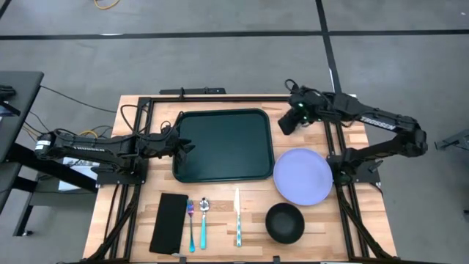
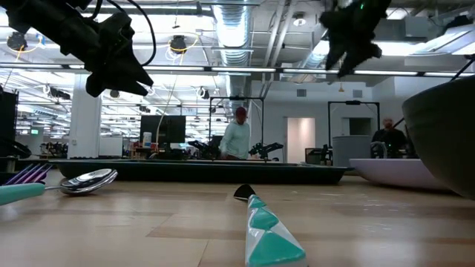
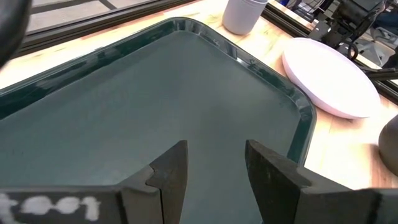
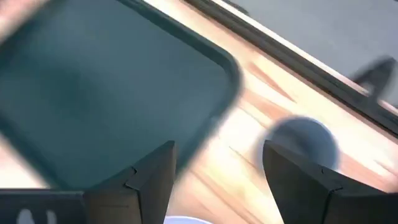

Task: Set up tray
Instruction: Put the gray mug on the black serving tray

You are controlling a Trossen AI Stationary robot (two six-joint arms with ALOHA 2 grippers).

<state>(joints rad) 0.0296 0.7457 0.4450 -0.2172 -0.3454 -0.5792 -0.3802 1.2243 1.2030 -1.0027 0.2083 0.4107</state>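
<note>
High view: tray (image 1: 223,144) bare (nothing loaded yet); plate (image 1: 303,177), bowl (image 1: 284,222), cutlery (image 1: 204,222) sit beside it; left gripper (image 1: 185,144) and right gripper (image 1: 287,123) hover open, empty.

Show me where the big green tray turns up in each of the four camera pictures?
High view: the tray lies at the table's middle, empty.
Low view: a thin dark band across the far tabletop.
Left wrist view: it fills most of the picture, beyond the left gripper.
Right wrist view: one rounded corner, beyond the right gripper.
Shared landmark: the lilac plate beside the tray's right edge.
</note>
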